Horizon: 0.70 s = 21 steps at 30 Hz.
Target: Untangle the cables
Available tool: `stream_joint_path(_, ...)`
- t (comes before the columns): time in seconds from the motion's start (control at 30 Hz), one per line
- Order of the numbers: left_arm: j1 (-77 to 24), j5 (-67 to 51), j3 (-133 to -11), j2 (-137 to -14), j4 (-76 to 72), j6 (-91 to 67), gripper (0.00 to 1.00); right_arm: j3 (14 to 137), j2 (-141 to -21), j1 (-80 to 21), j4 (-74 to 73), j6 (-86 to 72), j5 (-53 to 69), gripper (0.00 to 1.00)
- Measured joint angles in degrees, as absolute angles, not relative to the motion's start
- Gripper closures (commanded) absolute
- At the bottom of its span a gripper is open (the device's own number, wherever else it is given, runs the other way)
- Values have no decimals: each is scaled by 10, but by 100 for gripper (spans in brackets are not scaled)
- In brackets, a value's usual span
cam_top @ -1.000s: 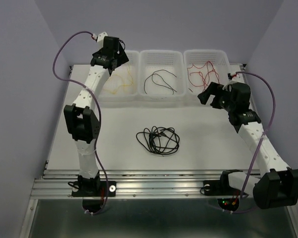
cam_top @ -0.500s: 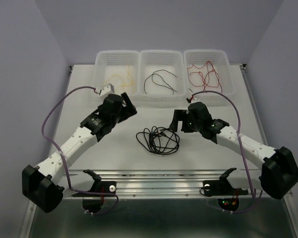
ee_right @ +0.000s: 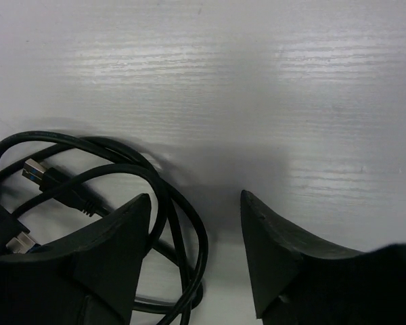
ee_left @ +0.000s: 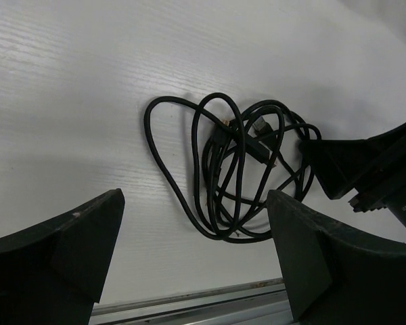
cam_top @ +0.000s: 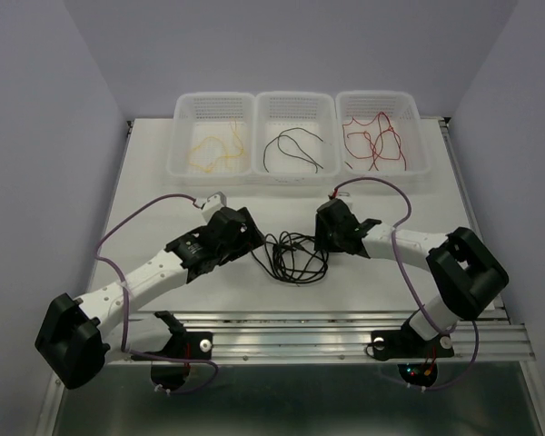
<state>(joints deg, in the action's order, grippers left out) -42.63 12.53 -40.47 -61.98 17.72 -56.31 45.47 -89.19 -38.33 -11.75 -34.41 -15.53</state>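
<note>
A tangle of black cables (cam_top: 292, 257) lies on the white table between my two grippers. My left gripper (cam_top: 252, 238) is low at the tangle's left side with its jaws wide and nothing between them. From its wrist, the cables (ee_left: 237, 169) lie just beyond the left gripper (ee_left: 195, 196). My right gripper (cam_top: 322, 238) is down at the tangle's right edge. Its wrist view shows the right gripper (ee_right: 195, 194) with a gap between the jaws. Cable loops (ee_right: 183, 230) run beside its left finger (ee_right: 115, 250), not pinched. A USB plug (ee_right: 37, 170) shows among them.
Three white baskets stand along the back: the left basket (cam_top: 186, 109) holds a yellow cable (cam_top: 213, 150), the middle basket (cam_top: 295, 102) a black cable (cam_top: 291, 150), and the right basket (cam_top: 413, 113) red cables (cam_top: 372, 141). A metal rail (cam_top: 291, 325) runs along the near edge.
Both arms came down from the baskets to the black tangle, one on each side. The right jaws have narrowed; the left jaws stay wide.
</note>
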Motion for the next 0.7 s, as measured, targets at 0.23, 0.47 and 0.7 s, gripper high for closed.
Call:
stream_joint_path(0.23, -431, 128, -405, -639, 160, -571, 1, 458, -904, -395, -109, -351, -171, 99)
stream_joint_path(0.47, -436, 124, -405, -648, 152, -571, 1, 479, -885, -422, -119, -312, -201, 99)
stream_joint_path(0.7, -450, 118, -404, -644, 135, -571, 1, 506, -778, -465, -123, -236, -227, 99)
